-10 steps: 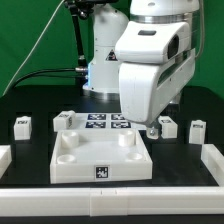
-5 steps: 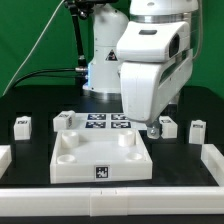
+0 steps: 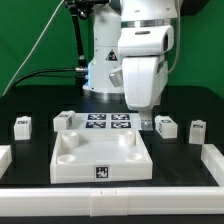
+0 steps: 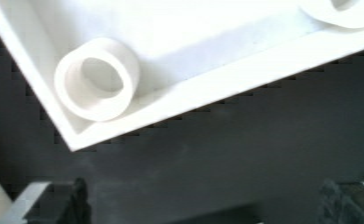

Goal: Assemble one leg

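My gripper (image 4: 205,208) is open and empty, its two dark fingers (image 4: 63,205) set wide apart over the black table. In the wrist view a corner of the white panel (image 4: 214,60) with a round socket (image 4: 95,80) lies just beyond the fingers. In the exterior view the gripper (image 3: 146,118) hangs low at the panel's (image 3: 100,155) back right corner, mostly hidden by the hand. Small white legs with tags stand around: two on the exterior view's right (image 3: 166,127) (image 3: 196,130), two on its left (image 3: 22,124) (image 3: 65,120). None is held.
The marker board (image 3: 108,123) lies behind the panel. White rails border the table at the exterior view's front left (image 3: 5,156) and front right (image 3: 212,160). A second socket (image 4: 348,10) shows at the wrist view's edge.
The arm's hand has turned and shifted toward the exterior view's left, uncovering more of the leg at the right. The panel and legs have not moved.
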`<state>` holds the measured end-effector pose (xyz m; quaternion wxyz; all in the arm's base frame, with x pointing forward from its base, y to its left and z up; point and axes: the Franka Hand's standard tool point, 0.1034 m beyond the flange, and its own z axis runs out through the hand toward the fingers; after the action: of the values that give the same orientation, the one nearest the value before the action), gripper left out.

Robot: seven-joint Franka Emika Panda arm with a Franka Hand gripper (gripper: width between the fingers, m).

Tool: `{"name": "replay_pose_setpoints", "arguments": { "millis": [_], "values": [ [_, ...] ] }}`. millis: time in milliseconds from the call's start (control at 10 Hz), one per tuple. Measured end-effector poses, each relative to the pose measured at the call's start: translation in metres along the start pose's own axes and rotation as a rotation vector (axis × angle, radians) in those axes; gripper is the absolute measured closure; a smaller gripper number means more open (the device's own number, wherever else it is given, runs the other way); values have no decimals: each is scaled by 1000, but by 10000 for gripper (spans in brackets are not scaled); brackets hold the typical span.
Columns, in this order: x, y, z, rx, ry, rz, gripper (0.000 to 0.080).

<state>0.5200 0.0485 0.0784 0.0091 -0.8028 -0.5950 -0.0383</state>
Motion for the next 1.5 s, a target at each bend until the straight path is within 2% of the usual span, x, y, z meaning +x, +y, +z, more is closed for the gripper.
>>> {"name": "replay_pose_setpoints", "arguments": {
  "millis": [400, 500, 700, 800, 900, 1300, 1500],
  "values": [
    [-1, -1, 1, 0, -2, -14, 150],
    [-7, -10, 6, -14, -14, -158, 150],
    [-17, -38, 14, 5, -56, -289, 150],
    [-22, -43, 16, 13, -71, -332, 150],
    [-30, -42, 17, 20, -77, -328, 150],
    [-31, -42, 17, 21, -77, -326, 150],
    [-55, -49, 20, 24, -75, -408, 150]
  ]
}}
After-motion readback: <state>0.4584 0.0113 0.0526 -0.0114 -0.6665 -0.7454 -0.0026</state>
